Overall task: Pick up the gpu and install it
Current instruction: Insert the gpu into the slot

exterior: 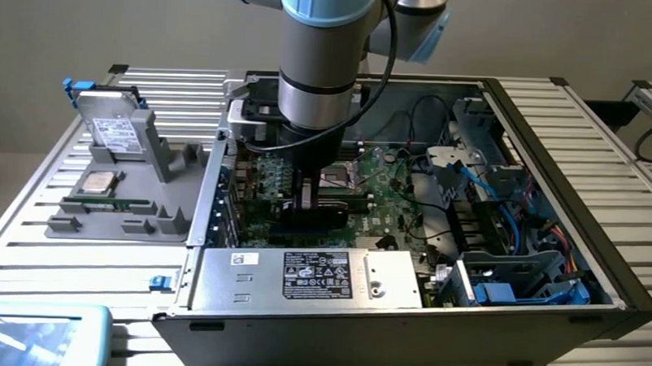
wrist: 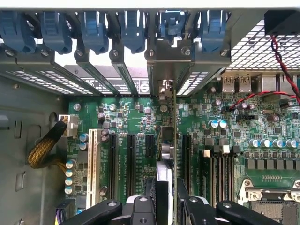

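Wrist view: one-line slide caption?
Claw shut on the gpu, held edge-on over the motherboard expansion slots.

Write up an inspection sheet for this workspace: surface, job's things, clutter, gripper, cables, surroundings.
Surface: slatted metal table carrying an open computer case.
Job's things: gpu stands on edge over the motherboard slots, held between the fingers.
Clutter: grey parts tray with a hard drive upright on it.
Gripper: gripper shut on the gpu, down inside the case.
Cables: blue cables inside the case; red-black twisted wire.
Surroundings: plain wall.
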Robot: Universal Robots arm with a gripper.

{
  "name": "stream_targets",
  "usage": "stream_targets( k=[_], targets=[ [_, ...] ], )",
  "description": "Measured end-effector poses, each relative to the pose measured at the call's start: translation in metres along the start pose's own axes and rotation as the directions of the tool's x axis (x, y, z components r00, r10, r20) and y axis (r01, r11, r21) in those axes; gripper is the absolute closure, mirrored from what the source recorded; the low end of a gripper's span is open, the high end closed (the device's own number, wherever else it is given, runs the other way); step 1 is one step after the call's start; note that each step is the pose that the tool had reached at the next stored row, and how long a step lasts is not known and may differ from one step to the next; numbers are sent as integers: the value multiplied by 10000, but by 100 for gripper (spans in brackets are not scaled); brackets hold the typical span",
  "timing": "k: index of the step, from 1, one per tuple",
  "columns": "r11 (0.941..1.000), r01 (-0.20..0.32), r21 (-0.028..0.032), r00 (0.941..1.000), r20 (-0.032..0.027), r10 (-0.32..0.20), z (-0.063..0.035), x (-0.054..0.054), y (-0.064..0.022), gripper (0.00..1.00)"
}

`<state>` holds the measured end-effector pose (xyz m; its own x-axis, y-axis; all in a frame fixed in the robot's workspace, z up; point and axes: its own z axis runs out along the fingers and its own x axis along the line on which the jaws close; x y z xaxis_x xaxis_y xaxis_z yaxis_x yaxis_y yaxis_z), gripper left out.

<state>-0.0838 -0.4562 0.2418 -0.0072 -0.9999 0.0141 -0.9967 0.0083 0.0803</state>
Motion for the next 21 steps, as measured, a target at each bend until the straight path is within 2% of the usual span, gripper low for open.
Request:
stream_targets(
  k=[21],
  targets=[
    [10000, -1, -10, 10000, -1, 1, 32, 0, 5, 72]
  ],
)
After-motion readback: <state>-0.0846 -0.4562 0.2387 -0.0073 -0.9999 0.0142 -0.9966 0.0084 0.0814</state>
